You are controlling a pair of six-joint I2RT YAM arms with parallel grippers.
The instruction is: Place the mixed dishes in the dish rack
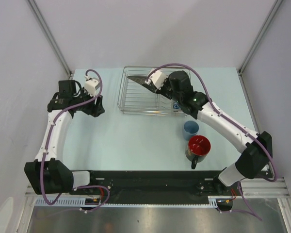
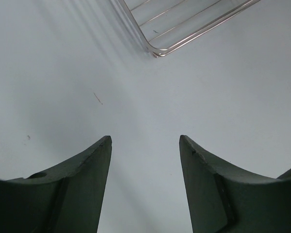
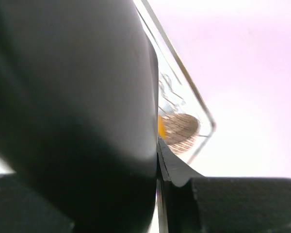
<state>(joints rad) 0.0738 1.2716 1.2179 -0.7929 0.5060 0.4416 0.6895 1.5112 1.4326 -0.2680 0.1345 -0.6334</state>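
My right gripper point(image 1: 153, 83) is shut on the rim of the dark square plate point(image 1: 137, 79), holding it tilted above the back of the dish rack point(image 1: 131, 99). The right wrist view is mostly filled by the plate point(image 3: 77, 97), with a sliver of something yellow showing past its edge. One finger point(image 3: 177, 167) presses against it. Beyond it, a pinkish-beige patterned bowl point(image 3: 180, 130) lies in a corner of the rack point(image 3: 205, 112). A bit of blue patterned bowl point(image 1: 176, 104) shows under the right arm. My left gripper point(image 1: 98, 106) point(image 2: 145, 141) is open and empty above the table, left of the rack.
A light-blue handleless cup point(image 1: 190, 129) and a dark mug with a red inside point(image 1: 198, 148) stand on the table in front of the rack's right end. One rack corner point(image 2: 157, 48) shows ahead of the left fingers. Frame posts rise at the table's back corners.
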